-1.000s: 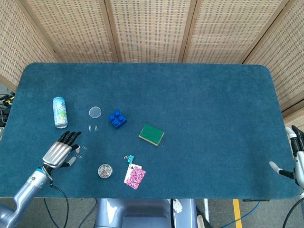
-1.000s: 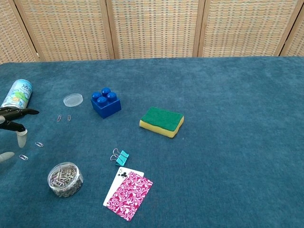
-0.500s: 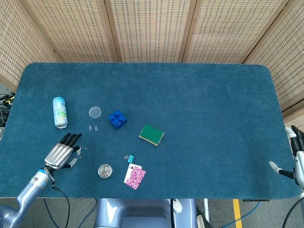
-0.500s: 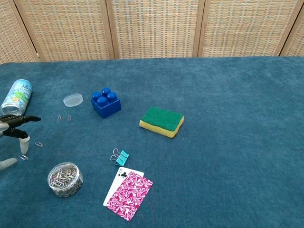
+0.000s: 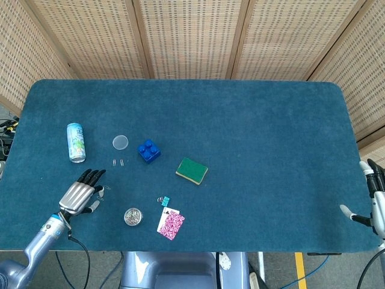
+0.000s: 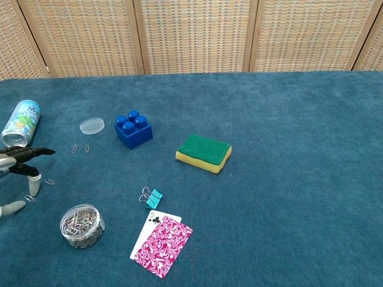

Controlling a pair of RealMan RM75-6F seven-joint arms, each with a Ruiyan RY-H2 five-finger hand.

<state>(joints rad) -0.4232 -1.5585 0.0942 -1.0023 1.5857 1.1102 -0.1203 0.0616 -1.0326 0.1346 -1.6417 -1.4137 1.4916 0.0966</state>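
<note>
While the left hand (image 5: 78,194) hovers low over the blue-carpeted counter (image 5: 252,132) with its fingers (image 6: 36,152) spread and holding nothing, two loose silver paper clips (image 6: 37,189) lie right by its fingertips. A round clear tub of paper clips (image 6: 81,225) stands just beside it, a pale green drink can (image 6: 19,121) lies nearby. The right hand (image 5: 373,195) hangs at the counter's edge, fingers apart, empty.

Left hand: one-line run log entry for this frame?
left hand: open, over loose paper clips | paper clip tub: beside | right hand: table edge, idle
</note>
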